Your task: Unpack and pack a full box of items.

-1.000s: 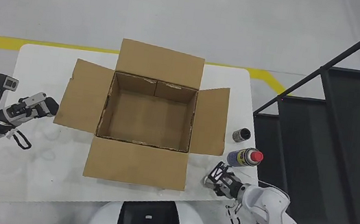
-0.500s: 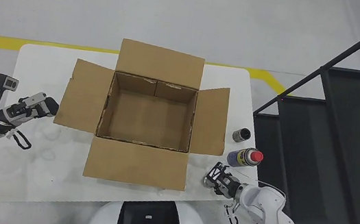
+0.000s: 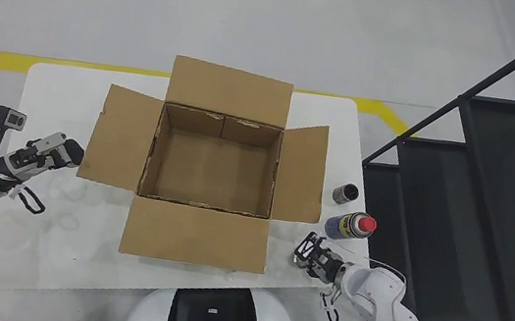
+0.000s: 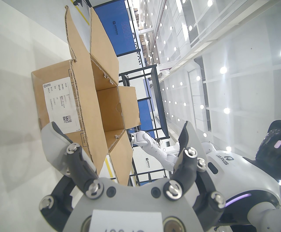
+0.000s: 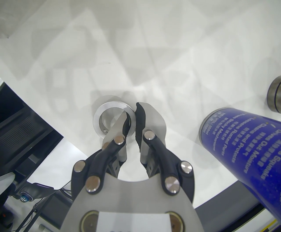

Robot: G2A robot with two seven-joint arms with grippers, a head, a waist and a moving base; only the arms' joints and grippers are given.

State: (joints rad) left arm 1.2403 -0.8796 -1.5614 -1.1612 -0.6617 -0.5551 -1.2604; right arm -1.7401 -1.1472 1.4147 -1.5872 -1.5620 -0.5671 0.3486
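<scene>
An open, empty cardboard box (image 3: 212,169) stands mid-table with all flaps spread; its labelled side faces the left wrist view (image 4: 105,109). My left gripper (image 3: 68,152) hovers just left of the box's left flap, open, with nothing between its fingers (image 4: 118,127). By the table's front right corner my right gripper (image 3: 310,256) is down on a metal ring (image 5: 103,116) lying flat on the table. One finger sits inside the ring and the other outside, shut on its rim (image 5: 131,114).
A blue spray can with a red cap (image 3: 349,225) (image 5: 241,140) lies right of the box, a small metal cylinder (image 3: 345,192) (image 5: 274,94) behind it. A black shelving rack stands off the white table's (image 3: 38,239) right edge.
The right arm has shifted slightly to the left while its gripper stays at the ring. The left arm and the box have not moved.
</scene>
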